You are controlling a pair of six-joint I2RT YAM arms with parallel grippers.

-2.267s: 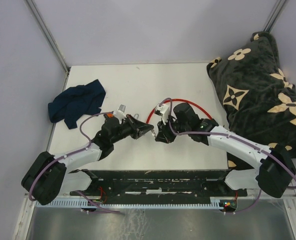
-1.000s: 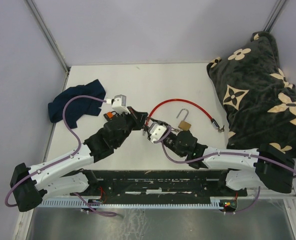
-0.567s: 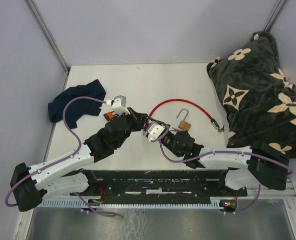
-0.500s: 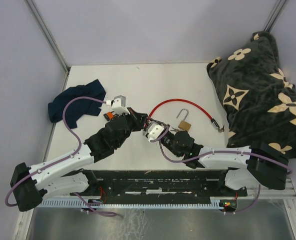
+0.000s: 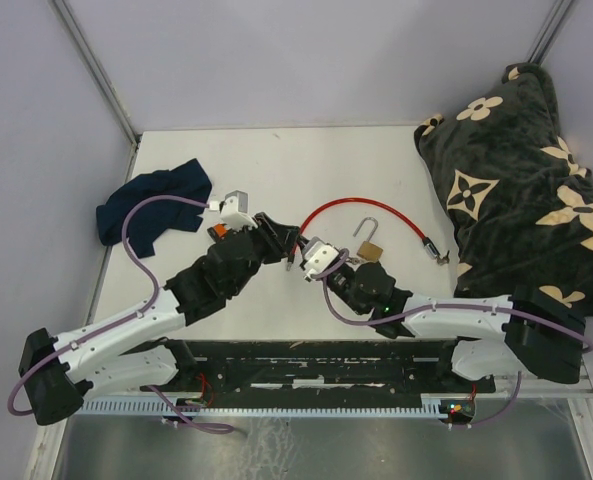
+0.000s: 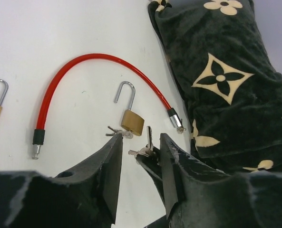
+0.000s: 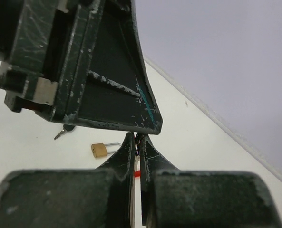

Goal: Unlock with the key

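Left gripper (image 6: 141, 142) stood open, fingers well apart, holding nothing; my right gripper (image 7: 137, 140) had its fingers drawn to a thin slit, and whether anything sat in it I could not tell. Mid-frame in the left wrist view the padlock (image 6: 132, 122) lay with its shackle free at one end, off the red cable (image 6: 91, 56), keys (image 6: 143, 151) just beside it. Unlocking did not look done to me; a second padlock (image 7: 99, 150), lower left in the right wrist view, seemed closed.
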